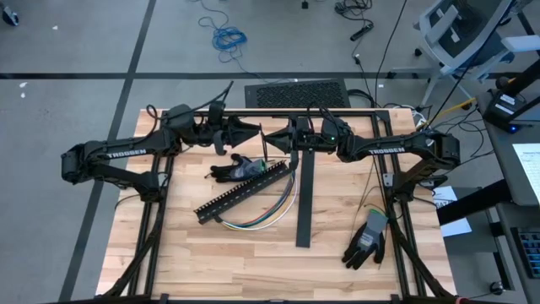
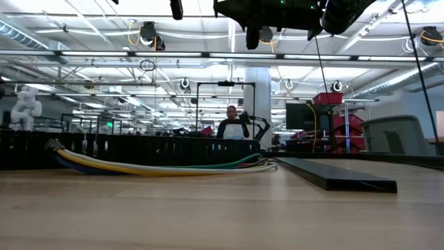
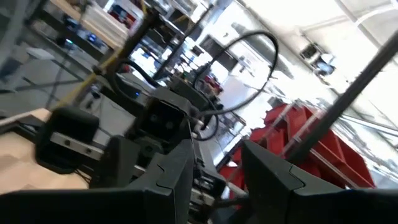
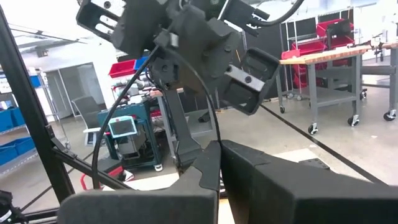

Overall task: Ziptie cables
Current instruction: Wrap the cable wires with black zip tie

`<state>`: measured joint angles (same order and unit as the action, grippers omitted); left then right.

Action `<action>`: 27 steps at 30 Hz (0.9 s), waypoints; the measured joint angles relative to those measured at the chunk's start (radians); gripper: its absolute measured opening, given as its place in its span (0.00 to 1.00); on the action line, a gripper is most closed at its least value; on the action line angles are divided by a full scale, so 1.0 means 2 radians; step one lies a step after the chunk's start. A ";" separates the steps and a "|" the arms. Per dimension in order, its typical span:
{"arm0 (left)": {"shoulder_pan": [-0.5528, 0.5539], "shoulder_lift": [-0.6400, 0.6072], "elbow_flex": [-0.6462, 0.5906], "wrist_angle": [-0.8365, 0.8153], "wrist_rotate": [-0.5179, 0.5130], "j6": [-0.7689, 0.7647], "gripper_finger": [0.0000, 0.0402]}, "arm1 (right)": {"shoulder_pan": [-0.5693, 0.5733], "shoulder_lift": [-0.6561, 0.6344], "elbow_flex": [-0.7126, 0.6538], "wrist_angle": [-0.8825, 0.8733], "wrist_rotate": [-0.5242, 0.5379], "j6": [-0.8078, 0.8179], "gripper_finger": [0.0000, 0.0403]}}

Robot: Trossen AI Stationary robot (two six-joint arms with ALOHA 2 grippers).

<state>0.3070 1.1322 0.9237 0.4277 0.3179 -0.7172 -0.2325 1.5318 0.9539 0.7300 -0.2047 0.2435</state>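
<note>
The cables (image 1: 272, 209) are a loose bundle of white, yellow and green wires that curve out from under the black slotted duct (image 1: 240, 191) and lie on the table. In the low view the cables (image 2: 166, 167) rest flat in front of the duct (image 2: 104, 148). Both grippers hang high above the table's far part, tip to tip. My left gripper (image 1: 256, 135) (image 3: 214, 168) is open. My right gripper (image 1: 272, 140) (image 4: 219, 158) is shut on a thin black zip tie (image 1: 263, 152) that stands between the two grippers. My right gripper pinches the thin black zip tie (image 4: 216, 140) between its two fingertips, lifted clear of the table. From the fingers the strip runs up and bends away toward the left gripper. Whether my left gripper touches the strip, I cannot tell.
A flat black cover strip (image 1: 304, 198) (image 2: 340, 175) lies right of the duct. One black glove (image 1: 236, 170) lies beside the duct's far end, and another glove (image 1: 367, 241) lies near the table's right near corner. Black frame rails (image 1: 384, 181) border the table. A person sits far behind.
</note>
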 joint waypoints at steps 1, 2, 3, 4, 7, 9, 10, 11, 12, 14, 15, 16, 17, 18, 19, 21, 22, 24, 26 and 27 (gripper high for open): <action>0.000 0.001 0.000 0.001 -0.008 0.000 0.33 | 0.000 0.000 0.000 0.000 0.000 0.001 0.00; 0.000 0.002 0.000 0.003 -0.012 0.001 0.33 | 0.000 0.000 0.000 0.000 0.000 0.002 0.00; 0.000 0.003 0.000 0.002 -0.014 0.005 0.33 | 0.000 0.000 0.000 0.000 0.000 0.002 0.00; 0.000 0.003 0.000 0.001 -0.014 0.010 0.33 | 0.000 0.000 0.000 0.000 0.000 0.002 0.00; 0.000 0.006 0.000 0.004 -0.014 0.016 0.33 | 0.000 0.000 0.000 0.000 0.000 0.002 0.00; 0.000 0.008 0.000 0.002 -0.014 0.012 0.33 | 0.000 0.000 0.000 0.000 0.000 0.002 0.00; 0.000 0.009 0.000 0.001 -0.014 0.010 0.33 | 0.000 0.000 0.000 0.000 0.000 0.002 0.00; 0.000 0.009 0.000 0.001 -0.014 0.010 0.33 | 0.000 0.000 0.000 0.000 0.000 0.003 0.00; 0.000 0.009 0.000 0.003 -0.014 0.010 0.33 | 0.000 0.000 0.000 0.000 0.000 0.003 0.00; 0.000 0.011 0.000 0.007 -0.014 0.010 0.33 | 0.000 0.000 0.000 0.000 0.000 0.003 0.00; -0.001 0.012 0.000 0.005 -0.014 0.010 0.33 | 0.000 0.000 0.000 0.000 0.000 0.003 0.00; -0.001 0.012 0.000 0.004 -0.014 0.010 0.33 | 0.000 0.000 0.000 0.000 0.000 0.003 0.00; -0.001 0.012 0.000 0.004 -0.014 0.010 0.33 | 0.000 0.000 0.000 0.000 0.000 0.003 0.00; -0.001 0.013 0.000 0.005 -0.014 0.010 0.33 | 0.000 0.000 0.000 0.000 0.000 0.003 0.00; -0.001 0.013 0.000 0.007 -0.014 0.010 0.33 | 0.000 0.000 0.000 -0.001 0.000 0.003 0.00; -0.001 0.013 0.000 0.006 -0.014 0.011 0.33 | 0.000 0.000 0.000 -0.001 0.000 0.003 0.00; -0.001 0.014 0.000 0.006 -0.014 0.011 0.33 | 0.000 0.000 0.000 -0.001 0.000 0.003 0.00; -0.001 0.014 0.000 0.006 -0.014 0.012 0.33 | 0.000 0.000 0.000 -0.001 0.000 0.003 0.00; -0.001 0.014 0.000 0.007 -0.014 0.012 0.33 | 0.000 0.000 0.000 -0.001 0.000 0.003 0.00; -0.001 0.014 0.000 0.007 -0.014 0.012 0.33 | 0.000 0.000 0.000 -0.001 0.000 0.003 0.00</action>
<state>0.3042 1.1595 0.9237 0.4409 0.2897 -0.6936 -0.2325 1.5318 0.9539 0.7273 -0.2054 0.2504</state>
